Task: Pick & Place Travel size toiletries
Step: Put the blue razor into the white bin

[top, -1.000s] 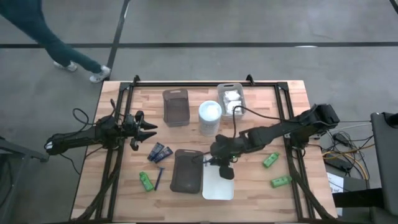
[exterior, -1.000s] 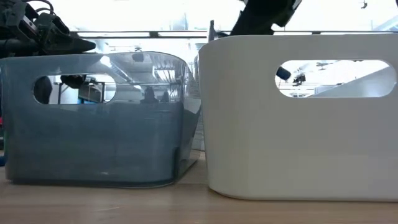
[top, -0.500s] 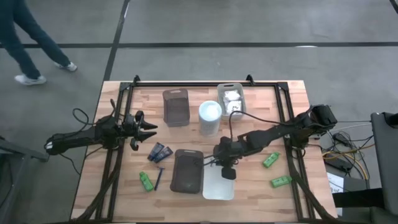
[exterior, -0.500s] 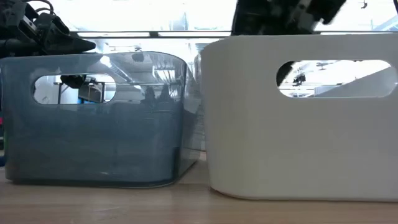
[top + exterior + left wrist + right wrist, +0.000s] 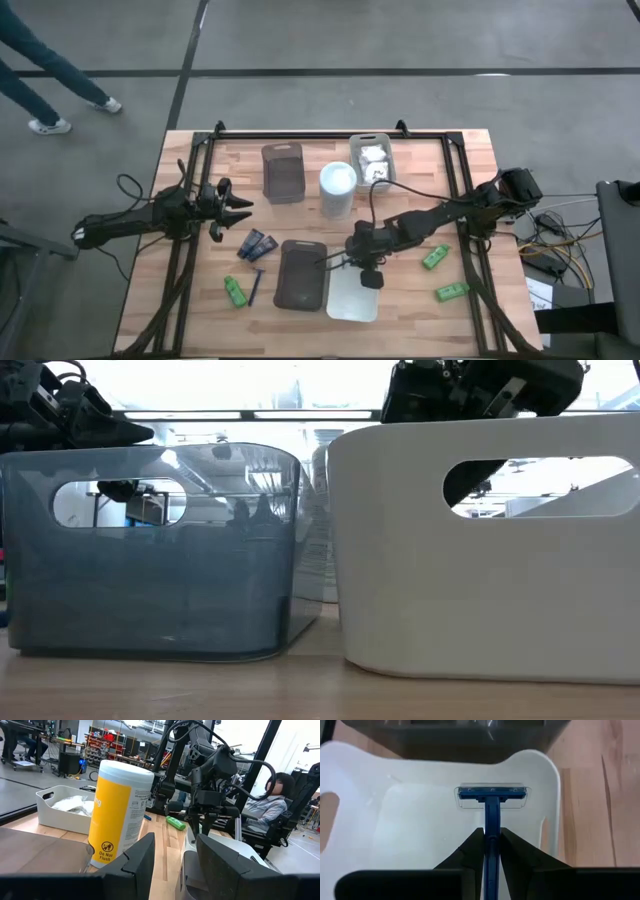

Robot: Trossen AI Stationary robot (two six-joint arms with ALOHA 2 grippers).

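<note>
Blue razor (image 5: 490,820) pinched over the white tray (image 5: 350,780)

The right gripper (image 5: 489,836) hangs above the white tray, its two dark fingers (image 5: 470,851) nearly closed on the razor's handle; the clear-capped head juts out beyond the fingertips, over the tray's floor. The left gripper (image 5: 240,207) waits at the table's left side, its fingers partly apart with nothing between them. A second razor (image 5: 257,287) lies on the wood beside a green bottle (image 5: 234,291).

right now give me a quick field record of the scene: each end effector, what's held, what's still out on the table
right end effector: over white tray, shut on razor
left end effector: open, idle at table's left side
loose items: navy tubes, second razor, three green bottles
packets: in far white tray
cylinder: upright, mid-table
</note>
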